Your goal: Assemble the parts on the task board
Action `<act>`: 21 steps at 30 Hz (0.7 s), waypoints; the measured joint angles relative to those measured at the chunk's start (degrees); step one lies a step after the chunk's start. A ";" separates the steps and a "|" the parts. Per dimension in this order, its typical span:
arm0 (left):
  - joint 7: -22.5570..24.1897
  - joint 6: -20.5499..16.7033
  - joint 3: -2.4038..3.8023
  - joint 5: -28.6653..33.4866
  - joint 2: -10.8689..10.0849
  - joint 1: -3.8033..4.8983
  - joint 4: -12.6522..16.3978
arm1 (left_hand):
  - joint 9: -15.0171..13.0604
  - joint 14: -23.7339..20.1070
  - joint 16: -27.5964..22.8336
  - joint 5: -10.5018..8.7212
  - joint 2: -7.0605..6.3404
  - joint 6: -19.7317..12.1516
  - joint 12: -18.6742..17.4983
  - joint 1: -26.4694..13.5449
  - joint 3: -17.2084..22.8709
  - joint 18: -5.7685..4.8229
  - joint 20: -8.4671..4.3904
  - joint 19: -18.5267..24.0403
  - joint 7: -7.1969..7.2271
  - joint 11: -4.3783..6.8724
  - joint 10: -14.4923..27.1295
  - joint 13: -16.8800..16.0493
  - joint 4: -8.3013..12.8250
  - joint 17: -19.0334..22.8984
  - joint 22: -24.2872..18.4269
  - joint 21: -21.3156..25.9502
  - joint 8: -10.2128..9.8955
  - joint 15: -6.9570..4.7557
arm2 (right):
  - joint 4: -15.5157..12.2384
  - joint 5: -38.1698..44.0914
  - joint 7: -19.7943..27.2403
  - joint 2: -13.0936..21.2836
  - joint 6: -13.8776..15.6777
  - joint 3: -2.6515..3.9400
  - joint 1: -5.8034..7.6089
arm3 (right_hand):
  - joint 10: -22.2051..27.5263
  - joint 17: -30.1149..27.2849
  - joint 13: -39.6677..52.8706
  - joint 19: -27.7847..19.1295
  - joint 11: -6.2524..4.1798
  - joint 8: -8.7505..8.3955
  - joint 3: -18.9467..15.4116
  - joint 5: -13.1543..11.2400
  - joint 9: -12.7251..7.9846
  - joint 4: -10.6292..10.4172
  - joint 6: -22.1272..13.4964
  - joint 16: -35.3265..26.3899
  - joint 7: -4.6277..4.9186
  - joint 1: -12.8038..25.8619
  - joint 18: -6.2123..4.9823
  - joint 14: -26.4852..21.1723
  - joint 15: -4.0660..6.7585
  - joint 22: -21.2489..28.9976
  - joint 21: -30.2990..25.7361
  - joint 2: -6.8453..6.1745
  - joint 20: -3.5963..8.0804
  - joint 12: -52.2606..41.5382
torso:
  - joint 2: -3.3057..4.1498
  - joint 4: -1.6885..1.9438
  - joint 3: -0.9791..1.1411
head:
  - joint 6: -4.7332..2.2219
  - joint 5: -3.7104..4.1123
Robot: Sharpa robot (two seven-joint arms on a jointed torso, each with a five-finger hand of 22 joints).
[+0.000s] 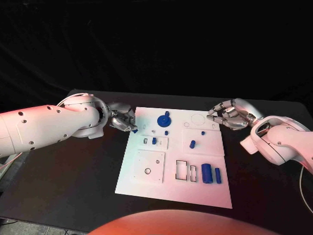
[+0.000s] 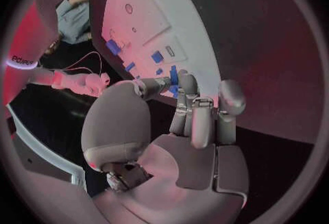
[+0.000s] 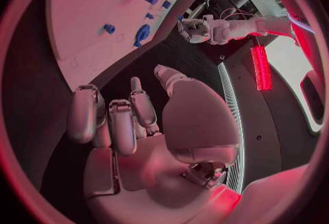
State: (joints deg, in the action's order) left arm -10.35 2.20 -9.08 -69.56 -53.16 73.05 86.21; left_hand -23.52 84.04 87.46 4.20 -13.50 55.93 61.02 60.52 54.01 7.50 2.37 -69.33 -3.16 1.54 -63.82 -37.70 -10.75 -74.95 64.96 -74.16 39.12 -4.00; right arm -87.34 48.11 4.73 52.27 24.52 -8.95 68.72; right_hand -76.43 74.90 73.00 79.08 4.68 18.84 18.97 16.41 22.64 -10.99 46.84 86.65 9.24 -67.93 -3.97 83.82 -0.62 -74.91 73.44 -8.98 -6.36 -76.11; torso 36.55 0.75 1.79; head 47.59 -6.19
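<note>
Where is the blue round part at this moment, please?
In the head view, the round part lies on the far left part of the board, close to the left hand, with a small blue piece just below it.

Legible markings: none confirmed; a short line of dark lettering stands on the light arm [image 2: 27, 62] at the rim of the left wrist view, too small and bent to read, and the task board [image 1: 172, 188] carries no readable text or numbers.
</note>
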 measured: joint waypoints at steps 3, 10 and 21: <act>-2.37 -1.76 -0.06 2.81 -0.44 -0.51 1.10 | 0.11 0.00 0.08 -0.01 -0.12 0.21 1.31 -1.61 2.29 0.00 -0.20 -0.20 0.21 -0.01 -1.23 -1.68 2.29 0.00 0.27 -0.06 0.48 0.00 | 0.00 0.00 -0.04 -0.02 0.00 0.00 0.00 | 0.00 0.00 0.00 0.00 0.00 0.00 0.00 0.00 0.00 0.00 0.00 0.00 0.00 0.00 0.00 0.00 0.00 0.00 0.00 0.00 0.00 0.00 | -0.14 0.09 0.07 | 0.25 -0.02; -6.54 -5.58 -0.21 6.66 -0.56 -1.40 2.71 | 0.21 0.01 0.60 -0.01 0.15 0.21 2.58 -2.56 2.11 -0.88 -0.32 -1.58 0.21 0.01 -2.08 -3.44 2.48 0.00 1.60 -1.17 1.59 -0.41 | 0.00 -0.01 -0.10 -0.09 0.00 0.00 0.02 | 0.00 0.00 0.00 0.00 0.00 0.00 0.00 0.23 0.00 0.00 0.00 0.00 0.00 0.00 0.00 0.14 0.14 -0.05 0.00 0.00 0.00 0.00 | -0.29 0.07 0.16 | 0.39 -0.05; -9.93 -11.05 -0.38 8.57 0.77 -3.04 3.42 | 0.22 -0.19 0.97 -0.02 0.06 0.24 2.88 -3.69 2.32 -0.87 -0.75 -3.21 0.25 0.30 -3.20 -3.36 3.00 0.01 3.50 -2.40 2.66 -0.61 | -0.04 -0.02 -0.15 -0.12 0.00 -0.01 0.00 | 0.00 0.00 -0.01 0.00 0.00 0.00 0.00 0.56 0.00 0.00 0.00 0.00 0.00 0.00 0.00 0.22 0.22 -0.04 0.00 0.00 0.00 0.00 | -0.21 0.08 0.13 | 0.53 0.34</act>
State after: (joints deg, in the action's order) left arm -20.28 -8.85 -9.47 -60.99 -52.40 70.01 89.63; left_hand -23.30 83.85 88.43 4.19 -13.44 56.17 63.89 56.83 56.33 6.63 1.61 -72.54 -2.91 1.83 -67.03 -41.06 -7.75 -74.94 68.47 -76.56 41.78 -4.61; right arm -87.38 48.09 4.58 52.16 24.52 -8.96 68.71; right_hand -76.43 74.90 72.99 79.08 4.68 18.84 18.97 16.97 22.65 -10.99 46.84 86.65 9.24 -67.93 -3.97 84.04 -0.41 -74.94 73.44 -8.98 -6.36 -76.11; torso 36.34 0.83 1.92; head 48.13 -5.85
